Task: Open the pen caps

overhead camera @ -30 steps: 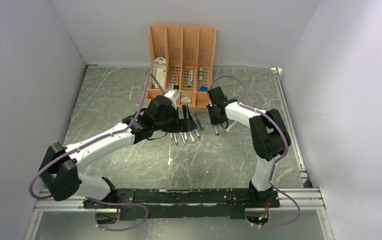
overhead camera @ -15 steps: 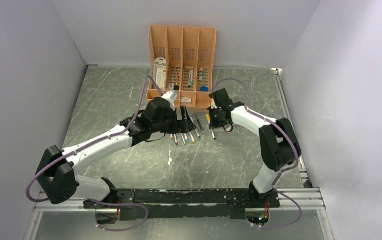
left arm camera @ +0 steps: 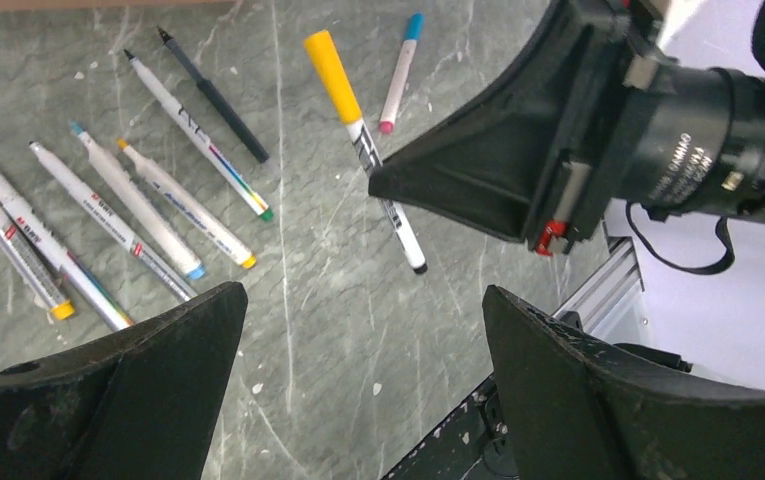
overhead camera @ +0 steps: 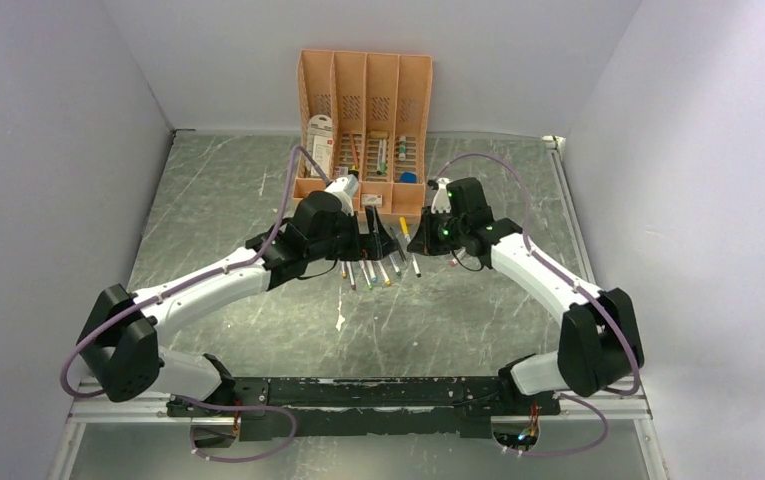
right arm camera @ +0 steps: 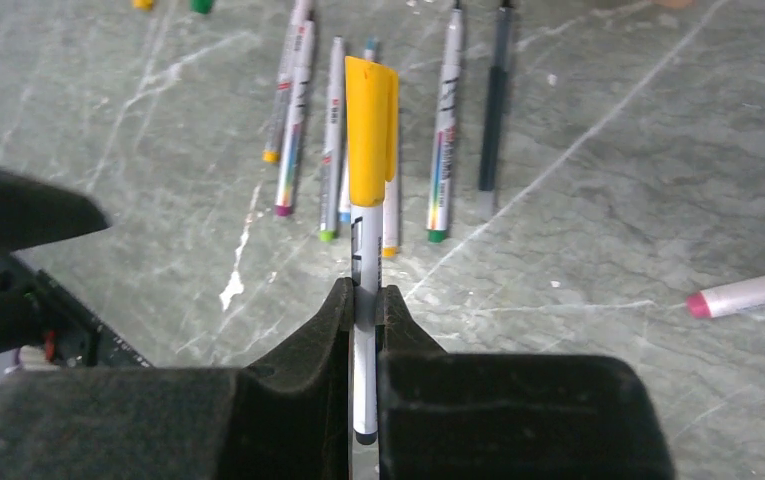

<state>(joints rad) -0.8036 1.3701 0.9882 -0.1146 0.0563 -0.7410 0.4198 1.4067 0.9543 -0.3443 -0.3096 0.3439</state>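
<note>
- Yellow pen cap [right arm camera: 371, 130] sits on the end of a pale pen [right arm camera: 362, 255] in the upper middle of the right wrist view, pointing toward the top of the frame.
- The right gripper [right arm camera: 363, 300] has its fingers pressed together on this pen's barrel, pinching it just below the cap, with the barrel's other end poking out behind the fingers.
- The left gripper [left arm camera: 360, 295] stands spread wide and holds nothing. Its two fingers fill the lower corners of the left wrist view, and the pinched pen shows in the gap above them.
- In the top view both grippers meet at the centre of the frame, just below the peach-orange organiser [overhead camera: 363, 95].
- The other pens [left arm camera: 148, 200] lie side by side on the grey marbled table [left arm camera: 308, 380] at the left of the left wrist view, slanted, with bare writing tips toward the upper left.
- A dark pen [left arm camera: 216, 98] lies just right of that row.
- One more pen with a blue cap [left arm camera: 414, 22] and a pink end lies near the top, just right of the yellow cap.
</note>
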